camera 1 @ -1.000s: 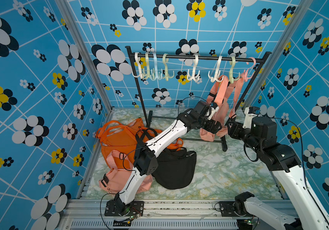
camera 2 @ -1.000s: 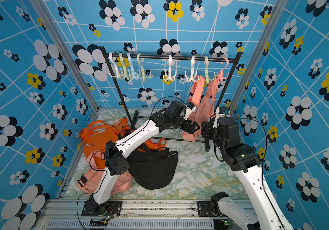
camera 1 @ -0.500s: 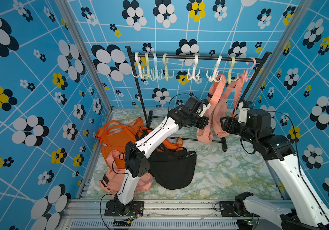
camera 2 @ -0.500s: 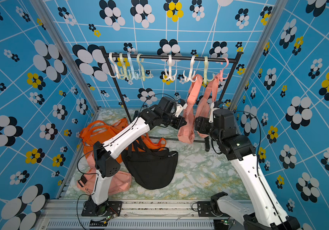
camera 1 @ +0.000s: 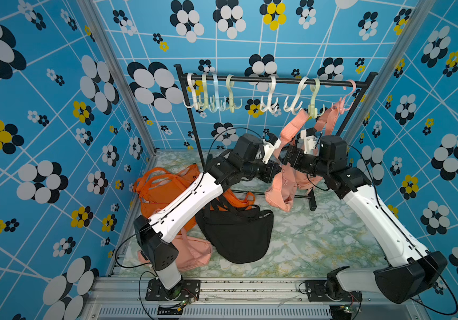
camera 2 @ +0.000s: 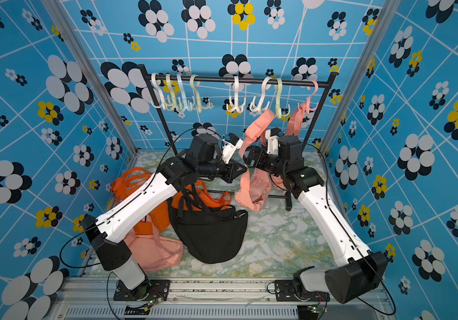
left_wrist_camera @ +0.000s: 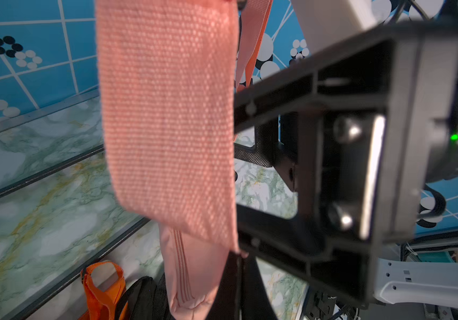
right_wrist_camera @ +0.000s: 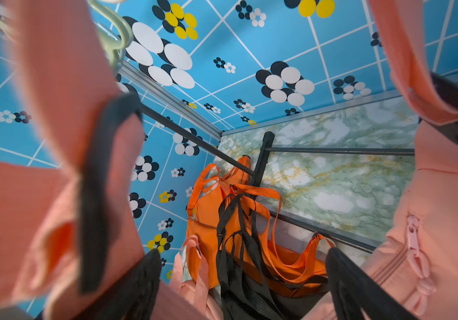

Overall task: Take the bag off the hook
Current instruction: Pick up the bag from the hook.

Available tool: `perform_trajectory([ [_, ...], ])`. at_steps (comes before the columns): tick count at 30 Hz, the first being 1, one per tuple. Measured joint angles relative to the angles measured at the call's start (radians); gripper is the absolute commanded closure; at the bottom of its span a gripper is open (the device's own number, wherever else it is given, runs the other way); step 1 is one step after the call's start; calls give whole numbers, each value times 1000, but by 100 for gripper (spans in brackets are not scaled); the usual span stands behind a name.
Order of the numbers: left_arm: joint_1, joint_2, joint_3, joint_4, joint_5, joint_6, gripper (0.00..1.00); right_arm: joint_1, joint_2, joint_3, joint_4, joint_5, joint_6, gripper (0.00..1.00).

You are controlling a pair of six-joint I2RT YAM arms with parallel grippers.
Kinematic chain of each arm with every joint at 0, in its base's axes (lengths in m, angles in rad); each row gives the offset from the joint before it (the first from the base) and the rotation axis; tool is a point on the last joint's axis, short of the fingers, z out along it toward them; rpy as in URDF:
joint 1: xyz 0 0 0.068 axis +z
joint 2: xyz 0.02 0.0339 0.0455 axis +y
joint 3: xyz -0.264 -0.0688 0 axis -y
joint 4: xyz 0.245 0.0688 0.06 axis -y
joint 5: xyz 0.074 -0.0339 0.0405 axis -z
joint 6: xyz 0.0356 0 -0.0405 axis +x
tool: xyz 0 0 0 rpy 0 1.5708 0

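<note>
A pink bag (camera 1: pixel 283 191) (camera 2: pixel 252 191) hangs below the rack, its straps running up to a green hook (camera 1: pixel 316 94) and a pink hook (camera 1: pixel 349 90). My left gripper (camera 1: pixel 277 169) (left_wrist_camera: pixel 239 257) is shut, its tips pinching the edge of one wide pink strap (left_wrist_camera: pixel 166 110) above the bag's zipped body (left_wrist_camera: pixel 191 277). My right gripper (camera 1: pixel 287 158) (right_wrist_camera: pixel 244 277) faces it from the other side, open wide. Pink cloth lies outside both its fingers (right_wrist_camera: pixel 139 279), with nothing between them.
A black rail (camera 1: pixel 250 80) carries several empty pale hooks (camera 1: pixel 211 95). The rack's foot (camera 1: pixel 312 203) stands just behind the bag. On the marble floor lie an orange bag (camera 1: pixel 166 188), a black bag (camera 1: pixel 238 235) and another pink bag (camera 1: pixel 194 252).
My left gripper has closed on the strap and shifted left and up. My right gripper has opened wide and shifted left. The pink bag has swung left.
</note>
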Motion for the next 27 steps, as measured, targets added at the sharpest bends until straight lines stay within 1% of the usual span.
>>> perform_trajectory([
  [2, 0, 11, 0, 0, 5, -3, 100, 0, -28, -25, -18, 22, -10, 1],
  [3, 0, 14, 0, 0, 7, -3, 100, 0, -54, -38, -32, 42, -17, 1],
  [7, 0, 31, 2, 0, 22, -10, 100, 0, -224, -103, -99, 128, -66, 1],
  [10, -2, 61, 24, 0, 45, -15, 100, 0, -331, -108, -131, 139, -86, 1],
  [13, -15, 103, 58, -1, 55, -18, 100, 0, -343, -106, -126, 118, -92, 1],
  [15, -31, 121, 71, -7, 57, -18, 100, 0, -300, -106, -117, 94, -87, 1],
  [16, -41, 126, 73, -10, 59, -19, 100, 0, -269, -106, -106, 81, -84, 4],
  [17, -49, 126, 74, -13, 60, -17, 100, 0, -237, -106, -93, 75, -73, 9],
  [18, -56, 126, 74, -29, 62, -19, 100, 0, -201, -106, -70, 72, -63, 17],
  [19, -60, 127, 72, -44, 50, -24, 100, -4, -176, -106, -54, 44, -55, 28],
  [20, -55, 130, 68, -49, 53, -23, 100, -3, -163, -105, -45, 36, -51, 44],
  [21, -50, 132, 58, -43, 60, -27, 100, 5, -152, -102, -37, 27, -44, 65],
  [22, -50, 132, 48, -36, 61, -30, 100, 8, -146, -100, -32, 14, -41, 82],
  [23, -50, 132, 37, -24, 66, -29, 100, 13, -145, -100, -29, 3, -35, 94],
  [24, -50, 132, 29, -10, 76, -30, 100, 15, -147, -100, -31, 3, -33, 100],
  [27, -58, 124, 28, 20, 111, -21, 100, 4, -145, -100, -56, 42, -33, 100],
])
